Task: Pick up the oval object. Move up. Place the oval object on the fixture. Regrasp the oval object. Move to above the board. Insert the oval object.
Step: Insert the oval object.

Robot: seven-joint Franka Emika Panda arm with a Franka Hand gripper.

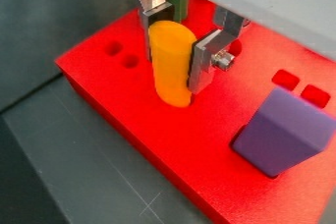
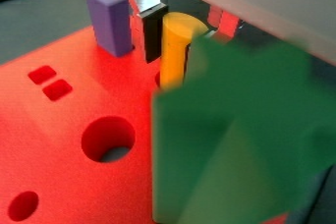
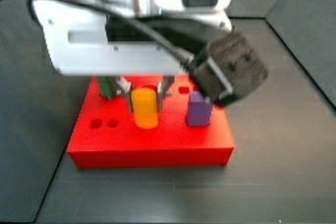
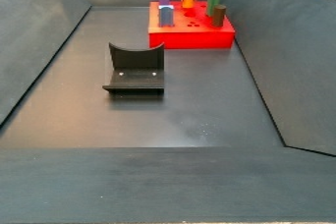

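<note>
Dark grey floor with sloped dark walls all round. Mid-left in a side view sits the fixture (image 4: 133,71), well apart from everything else. At the top centre is the board (image 4: 192,37). Over it the gripper (image 1: 180,49) has its jaws pinching the oval object (image 1: 171,66), which stands upright with its lower end at the board's top face. Just right of it in a side view the purple peg (image 3: 198,109) stands upright, and a green post (image 2: 230,144) fills the lower right of a wrist view.
</note>
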